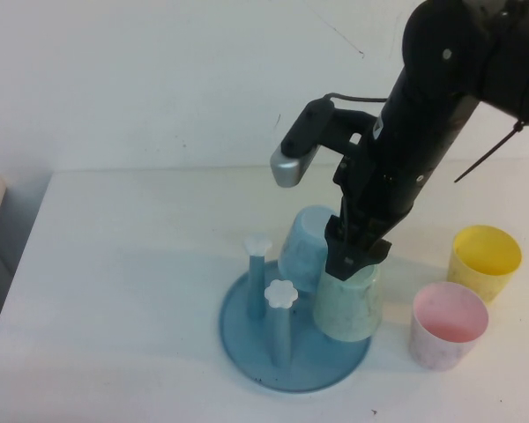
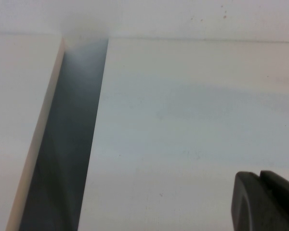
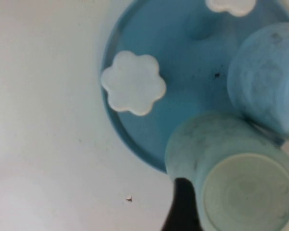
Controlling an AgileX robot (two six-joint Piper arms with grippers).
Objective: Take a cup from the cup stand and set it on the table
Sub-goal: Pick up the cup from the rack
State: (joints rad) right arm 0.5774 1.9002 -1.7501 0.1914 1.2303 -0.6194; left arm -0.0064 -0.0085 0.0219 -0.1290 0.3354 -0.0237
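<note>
The mint-green cup (image 1: 348,304) sits upside down over the right side of the blue cup stand (image 1: 247,339). My right gripper (image 1: 353,251) comes down on the cup's upturned bottom. In the right wrist view one dark finger (image 3: 183,207) lies against the cup's wall (image 3: 207,139); the other finger is out of view. Two bare pegs with white flower caps (image 1: 281,293) stand at the stand's left. My left gripper (image 2: 260,175) shows only in the left wrist view, fingers together, empty, over the bare white table (image 2: 183,120).
A light blue cup (image 1: 304,242) hangs upside down on the stand, touching the mint cup. A pink cup (image 1: 448,322) and a yellow cup (image 1: 485,256) stand upright on the table to the right. A dark gap (image 2: 67,144) runs along the table's left edge.
</note>
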